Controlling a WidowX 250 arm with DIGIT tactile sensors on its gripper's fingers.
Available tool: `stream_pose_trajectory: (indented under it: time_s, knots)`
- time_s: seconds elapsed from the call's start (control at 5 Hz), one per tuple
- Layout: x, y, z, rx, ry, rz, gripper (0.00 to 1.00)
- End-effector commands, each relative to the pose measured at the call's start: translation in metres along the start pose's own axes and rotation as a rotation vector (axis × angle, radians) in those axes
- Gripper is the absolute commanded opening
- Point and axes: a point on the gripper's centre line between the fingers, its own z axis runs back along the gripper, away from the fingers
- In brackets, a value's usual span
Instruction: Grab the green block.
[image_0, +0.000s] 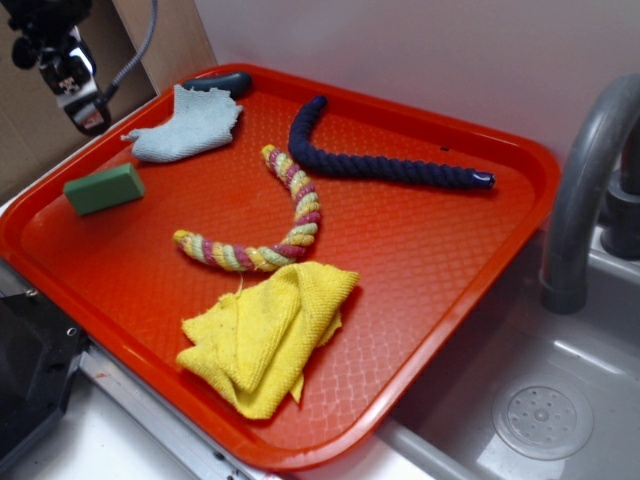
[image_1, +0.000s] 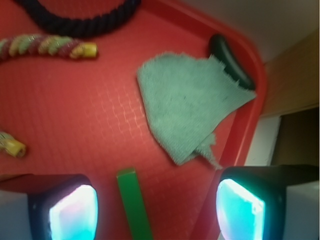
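Observation:
The green block (image_0: 104, 188) is a small matte brick lying flat near the left edge of the red tray (image_0: 440, 250). In the wrist view the green block (image_1: 134, 205) shows as a long green bar between the two glowing fingertips (image_1: 75, 212), closer to the left one and well below them. My gripper (image_0: 78, 88) hangs high above the tray's back-left corner, up and behind the block. It is open with nothing in it; in the wrist view the gripper (image_1: 157, 212) has its pads wide apart.
A pale grey-blue rag (image_0: 185, 125) lies just behind the block, partly over a dark object (image_0: 225, 82). A striped rope (image_0: 270, 225), a navy rope (image_0: 380, 160) and a yellow cloth (image_0: 270, 335) lie on the tray. A sink (image_0: 540, 400) and faucet (image_0: 585, 180) are at right.

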Motion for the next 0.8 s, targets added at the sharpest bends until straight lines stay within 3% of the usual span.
stream_pose_trajectory:
  time_s: [0.0, 0.4, 0.6]
  knots:
    - [-0.014, 0.0, -0.02, -0.074, 0.017, -0.069, 1.0]
    - [-0.031, -0.012, -0.048, -0.031, 0.101, -0.121, 1.0]
    - [-0.033, -0.003, -0.062, -0.016, 0.135, -0.102, 1.0]
